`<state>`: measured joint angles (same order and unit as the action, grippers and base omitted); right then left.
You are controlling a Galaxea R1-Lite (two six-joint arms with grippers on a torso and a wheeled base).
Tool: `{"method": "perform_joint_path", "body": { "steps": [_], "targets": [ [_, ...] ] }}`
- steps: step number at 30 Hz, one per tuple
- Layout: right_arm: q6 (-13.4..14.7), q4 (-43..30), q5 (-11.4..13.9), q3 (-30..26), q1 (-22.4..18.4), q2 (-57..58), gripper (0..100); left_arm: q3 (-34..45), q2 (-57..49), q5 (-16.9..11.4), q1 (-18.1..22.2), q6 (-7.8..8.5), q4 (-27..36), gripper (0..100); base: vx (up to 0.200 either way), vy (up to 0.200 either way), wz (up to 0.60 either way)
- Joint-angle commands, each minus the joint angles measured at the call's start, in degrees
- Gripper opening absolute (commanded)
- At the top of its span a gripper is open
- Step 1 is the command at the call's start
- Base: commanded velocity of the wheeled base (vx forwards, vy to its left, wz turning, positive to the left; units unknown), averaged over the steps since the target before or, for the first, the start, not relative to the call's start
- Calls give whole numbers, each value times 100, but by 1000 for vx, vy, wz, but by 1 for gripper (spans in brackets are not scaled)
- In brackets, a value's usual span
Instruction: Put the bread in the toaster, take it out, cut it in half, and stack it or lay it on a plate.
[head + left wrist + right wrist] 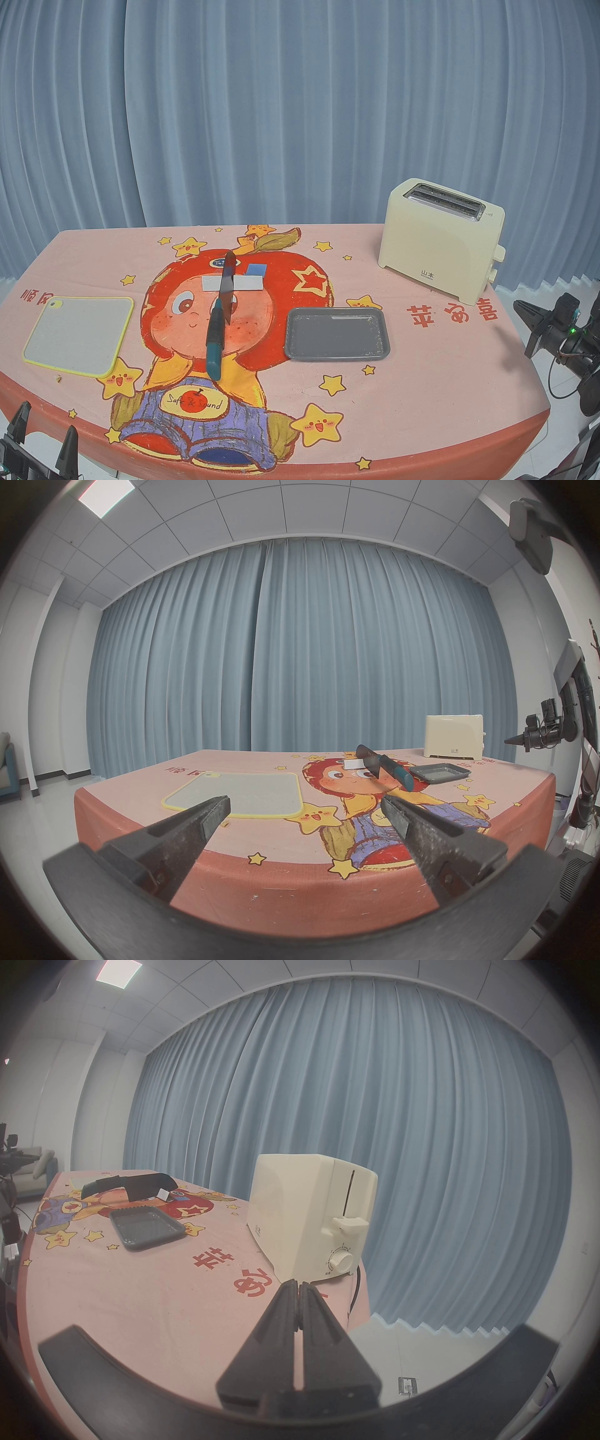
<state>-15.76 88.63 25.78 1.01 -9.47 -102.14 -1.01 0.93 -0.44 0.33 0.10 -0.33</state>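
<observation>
As I look down, the table (437,387) carries the toaster (440,247) at its far right, the cutting board (80,335) at the left, the grey plate (337,334) in the middle, and the knife (219,315) tilted over a small white block (247,283) between them. My left claw (305,803) gapes wide off the near edge. My right claw (299,1288) is pinched together, empty, off the right edge.
</observation>
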Motion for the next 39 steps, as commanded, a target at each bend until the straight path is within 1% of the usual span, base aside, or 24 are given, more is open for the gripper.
{"method": "perform_joint_path", "body": {
  "steps": [1, 11, 14, 19, 26, 33, 36, 39],
  "targets": [
    [-6, 41, 6, -92, -37, -209, 0, 101, -93, 0, 2, -1, -2, 100, 0, 0, 0],
    [-6, 32, -3, -92, 16, -244, 0, 101, -93, 0, 2, -1, -2, 100, 0, 0, 0],
    [3, 41, 14, -101, 218, -350, 0, 101, -93, 0, 2, -1, -2, 100, 0, 0, 0],
    [-6, 50, -29, -101, 183, -473, 0, 101, -93, 0, 2, -1, -11, 100, 0, 0, 0],
    [12, 50, -3, -92, 191, -508, 0, 101, -93, 0, 2, -1, -2, 100, 0, 0, 0],
    [73, 58, -12, 57, 147, -517, 0, 101, -93, 0, 2, -1, -2, 100, 0, 0, 0],
    [82, 50, 6, 92, 103, -552, 0, 101, -93, 0, 2, -1, -11, 100, 0, 0, 0],
    [117, 50, 85, 171, 77, -596, 0, 101, -93, 0, 2, -1, -2, 100, 0, 0, 0]
  ]
}}
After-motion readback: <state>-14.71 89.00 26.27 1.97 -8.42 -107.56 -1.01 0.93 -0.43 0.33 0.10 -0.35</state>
